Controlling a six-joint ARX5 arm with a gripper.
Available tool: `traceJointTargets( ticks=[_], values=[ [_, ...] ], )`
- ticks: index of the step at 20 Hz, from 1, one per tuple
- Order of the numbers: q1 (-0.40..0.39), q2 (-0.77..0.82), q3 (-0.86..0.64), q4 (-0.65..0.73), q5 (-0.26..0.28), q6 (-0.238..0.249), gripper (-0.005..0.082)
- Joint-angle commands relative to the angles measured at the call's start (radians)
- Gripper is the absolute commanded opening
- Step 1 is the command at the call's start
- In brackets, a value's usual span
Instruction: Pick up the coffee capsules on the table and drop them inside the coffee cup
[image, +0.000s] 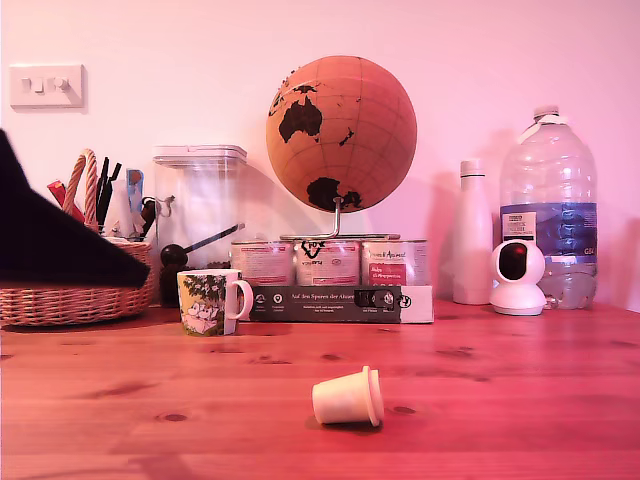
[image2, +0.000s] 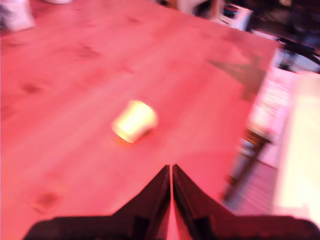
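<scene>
One cream-white coffee capsule (image: 348, 397) lies on its side on the wooden table, near the front and a little right of centre in the exterior view. The wrist view shows the same capsule (image2: 134, 121), blurred, on the wood some way ahead of my gripper (image2: 171, 169). The dark fingers (image2: 152, 192) are pressed together at the tips with nothing between them. The coffee cup (image: 210, 300), with its green-and-yellow print and white handle, stands upright further back on the exterior view's left. A dark part of the arm (image: 50, 240) fills that view's left edge. No other capsule is visible.
Along the wall stand a wicker basket (image: 75, 290), a clear canister (image: 200, 205), a black scoop (image: 175, 254), three tins (image: 328, 262), a long black box (image: 325, 303), a globe (image: 342, 132), a white bottle (image: 472, 235), a white camera (image: 519, 277) and a water bottle (image: 548, 205). The table edge (image2: 250, 115) shows in the wrist view.
</scene>
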Motion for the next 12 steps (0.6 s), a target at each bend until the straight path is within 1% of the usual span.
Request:
traceJointTargets(
  ticks=[1,3,4,5,6,7,8,10,12],
  values=[
    [-0.011,0.003,-0.021,-0.001,0.003,-0.019,-0.0024],
    [-0.017,0.003,-0.021,0.006,0.003,-0.02,-0.0009],
    [-0.021,0.003,-0.021,0.01,0.003,-0.032,0.0074],
    [-0.022,0.003,-0.021,0.017,0.002,-0.057,0.024],
    [-0.022,0.003,-0.021,0.026,0.002,-0.057,0.0456],
    [-0.022,0.003,-0.021,0.032,-0.005,-0.064,0.062],
    [-0.022,0.003,-0.021,0.032,-0.018,-0.064,0.0638],
    [-0.022,0.003,-0.02,0.035,-0.034,-0.046,0.0636],
    [-0.022,0.002,-0.02,0.059,-0.068,-0.082,0.0636]
  ],
)
